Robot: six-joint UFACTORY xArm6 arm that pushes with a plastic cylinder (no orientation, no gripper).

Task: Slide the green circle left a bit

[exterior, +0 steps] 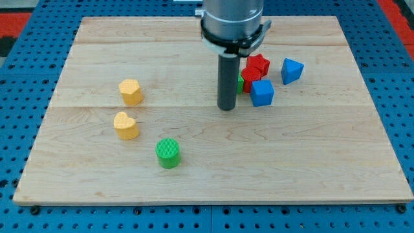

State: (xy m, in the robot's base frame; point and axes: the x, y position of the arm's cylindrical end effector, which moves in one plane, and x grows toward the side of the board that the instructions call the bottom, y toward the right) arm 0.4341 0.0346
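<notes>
The green circle (168, 153) is a ridged round block lying on the wooden board (213, 175), left of centre near the view's bottom. My tip (226, 107) is the lower end of a dark rod hanging from the arm at the view's top centre. The tip stands up and to the right of the green circle, well apart from it and not touching any block. A small green block (240, 84) is mostly hidden behind the rod.
Two yellow blocks, one hexagon-like (130, 92) and one heart-shaped (125, 125), lie up and left of the green circle. Right of the rod sit a red star (258, 65), another red block (250, 77), a blue cube (262, 92) and a blue block (292, 70).
</notes>
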